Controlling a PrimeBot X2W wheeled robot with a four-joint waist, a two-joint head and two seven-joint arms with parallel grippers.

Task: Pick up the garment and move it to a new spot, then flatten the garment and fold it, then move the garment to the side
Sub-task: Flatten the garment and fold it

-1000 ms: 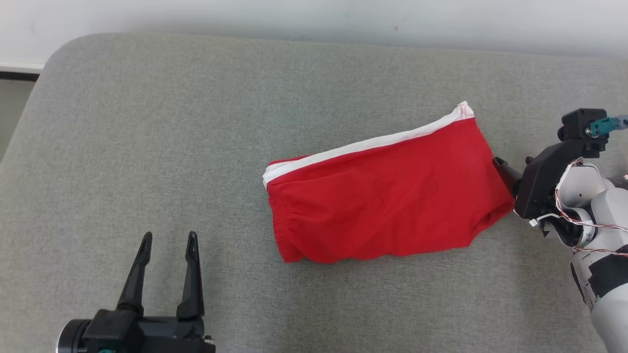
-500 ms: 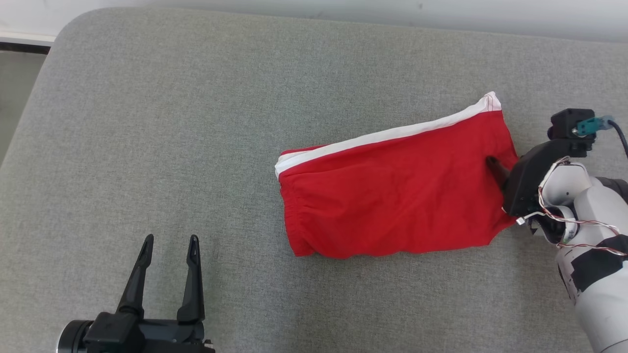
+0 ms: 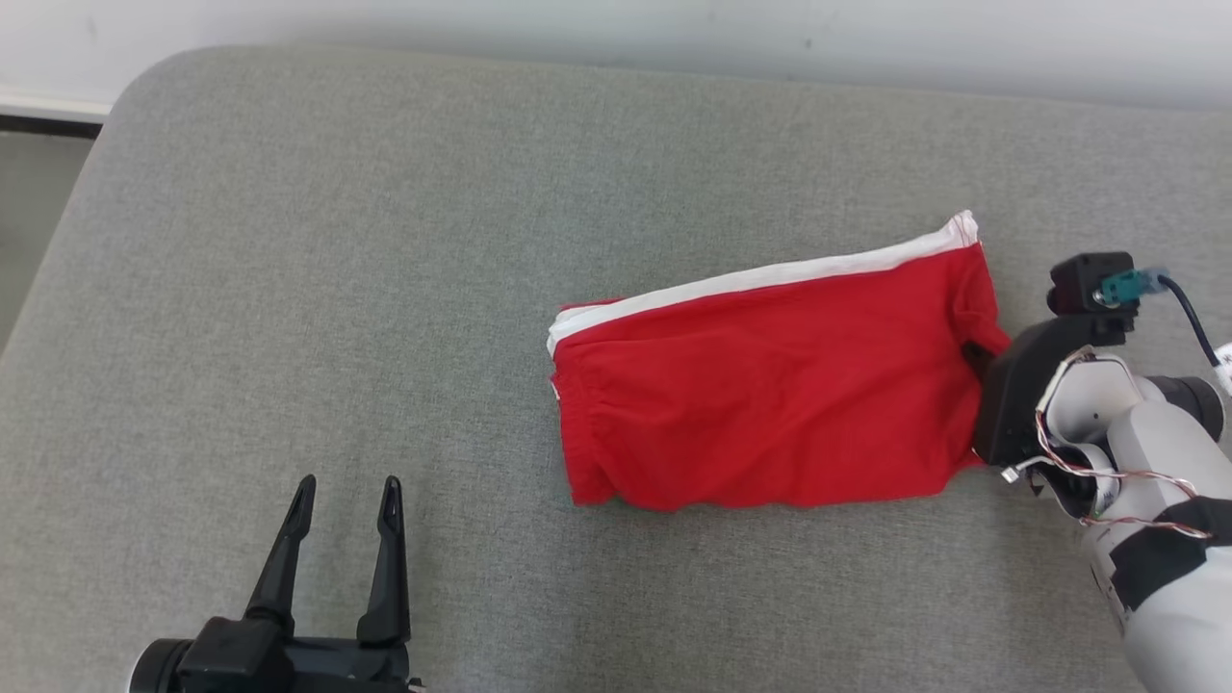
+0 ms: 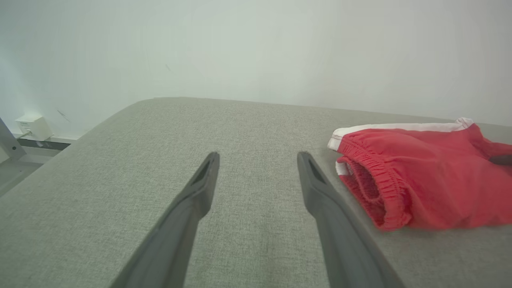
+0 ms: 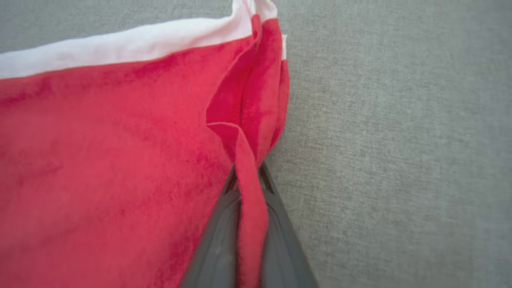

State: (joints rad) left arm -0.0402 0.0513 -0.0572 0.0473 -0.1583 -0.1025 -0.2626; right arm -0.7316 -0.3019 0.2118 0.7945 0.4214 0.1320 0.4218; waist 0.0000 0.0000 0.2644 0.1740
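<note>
The garment (image 3: 770,385) is a pair of red shorts with a white side stripe, lying folded on the grey cushion (image 3: 385,241). My right gripper (image 3: 974,354) is at its right edge, shut on a fold of the red cloth; in the right wrist view the pinched fold (image 5: 250,192) runs between the two dark fingers (image 5: 280,240). My left gripper (image 3: 346,496) stands open near the front left, well apart from the shorts. In the left wrist view its fingers (image 4: 200,192) are spread, with the elastic waistband of the garment (image 4: 400,180) off to the right.
The grey cushion has a rounded far-left corner (image 3: 135,87), with a white wall (image 3: 616,29) behind it. A small white box (image 4: 34,126) sits on the floor by the wall, left of the cushion.
My right gripper pushed into the garment's right edge and shut on a fold of it. The head camera shifted slightly. The left gripper has kept still.
</note>
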